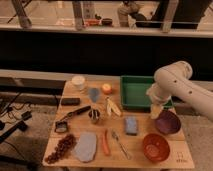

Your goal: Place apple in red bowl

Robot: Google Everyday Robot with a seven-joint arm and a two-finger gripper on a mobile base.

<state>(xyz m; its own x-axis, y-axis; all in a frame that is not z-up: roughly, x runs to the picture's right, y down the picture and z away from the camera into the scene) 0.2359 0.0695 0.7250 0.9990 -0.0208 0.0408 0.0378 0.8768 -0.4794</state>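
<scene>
A wooden table (75, 127) is seen crowded with items. A white arm (175, 82) is bent in from the right, and the gripper (156, 111) is held low over the left rim of the purple bowl (168, 123), just in front of the green tray (136, 92); whether it is apart or closed cannot be told. The red bowl (155, 146) is set at the front right, near the purple bowl, with a fork (119, 144), a carrot (105, 142) and a grey cloth (86, 146) to its left. A blue sponge (131, 125) lies between the tray and the fork. The apple (106, 89), small, round and orange-yellow, is located at the back centre, just left of the tray and well apart from the gripper.
</scene>
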